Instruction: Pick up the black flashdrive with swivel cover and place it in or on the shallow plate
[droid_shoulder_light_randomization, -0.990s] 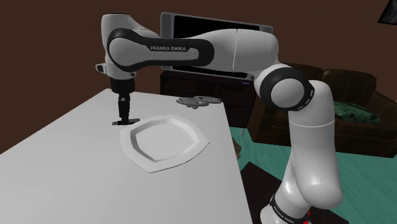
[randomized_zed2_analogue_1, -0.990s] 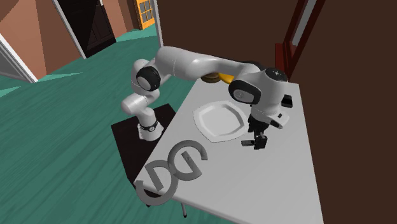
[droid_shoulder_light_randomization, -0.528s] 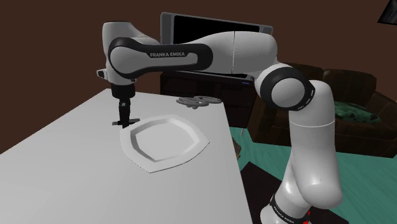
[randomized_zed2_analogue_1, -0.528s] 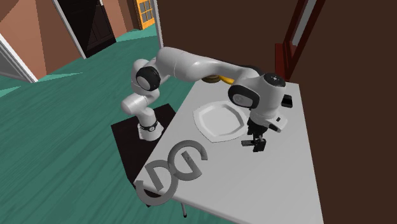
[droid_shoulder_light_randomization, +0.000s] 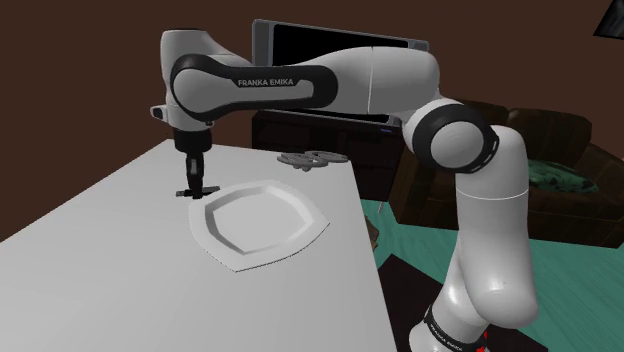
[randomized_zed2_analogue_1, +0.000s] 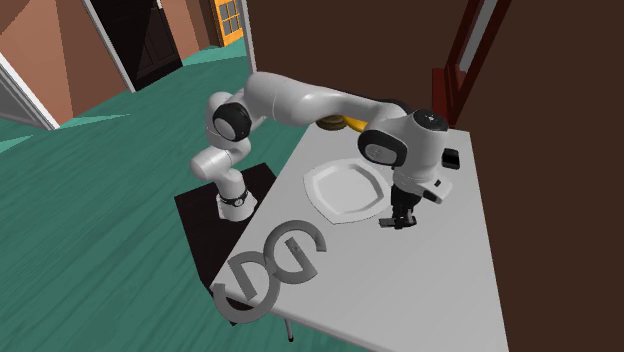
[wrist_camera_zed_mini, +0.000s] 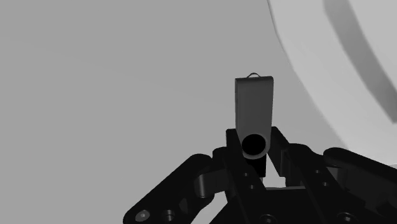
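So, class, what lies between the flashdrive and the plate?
Nothing: in the wrist view, just a bare strip of table separates the flashdrive from the plate rim.

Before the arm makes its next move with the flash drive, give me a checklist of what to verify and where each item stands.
1. Claw shut on the black flash drive: ok; the fingers clasp its body from both sides.
2. Swivel cover free of the fingers: ok; it sticks out beyond the claw.
3. Flash drive lifted off the white table: cannot tell.
4. Shallow plate close to the claw: ok; its rim lies right beside the drive.
5. Grey curled ornament out of the way: ok; it sits at a table edge, apart from claw and plate.
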